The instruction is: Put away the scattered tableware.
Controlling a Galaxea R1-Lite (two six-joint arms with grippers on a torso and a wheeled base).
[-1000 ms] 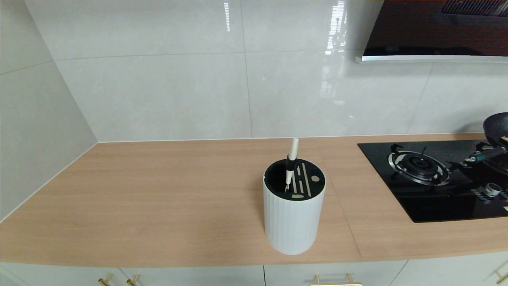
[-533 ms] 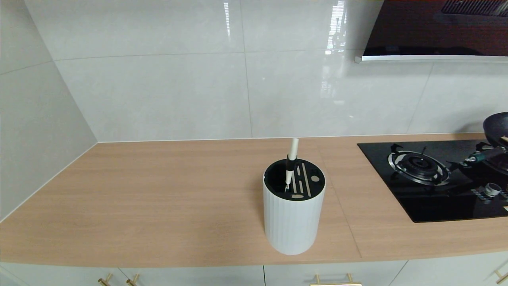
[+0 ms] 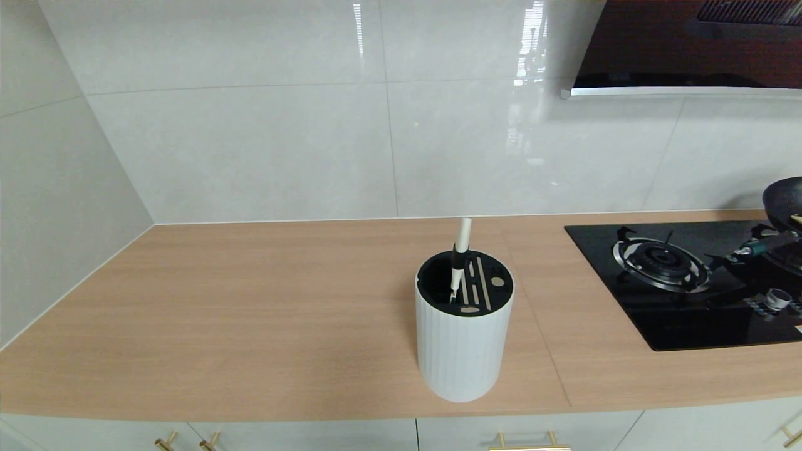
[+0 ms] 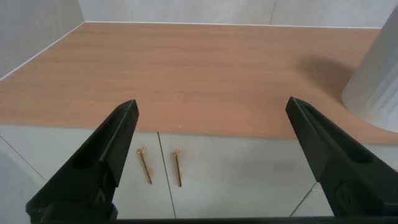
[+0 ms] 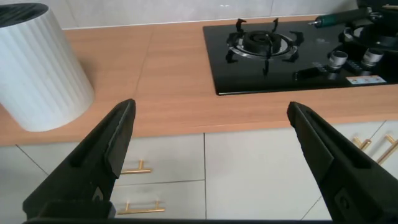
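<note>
Holder (image 3: 462, 351): ribbed white cylinder

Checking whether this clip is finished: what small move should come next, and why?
Probably park both arms and stop: the utensil already stands in the white holder, and the left gripper and right gripper sit off the countertop, jaws open, empty.

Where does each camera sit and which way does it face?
Head view: from the head, down onto countertop, white holder and hob.
Left wrist view: low before the counter edge, facing cabinet doors, past the open left gripper.
Right wrist view: equally low, facing the hob, past the open right gripper.
All share the white holder.
</note>
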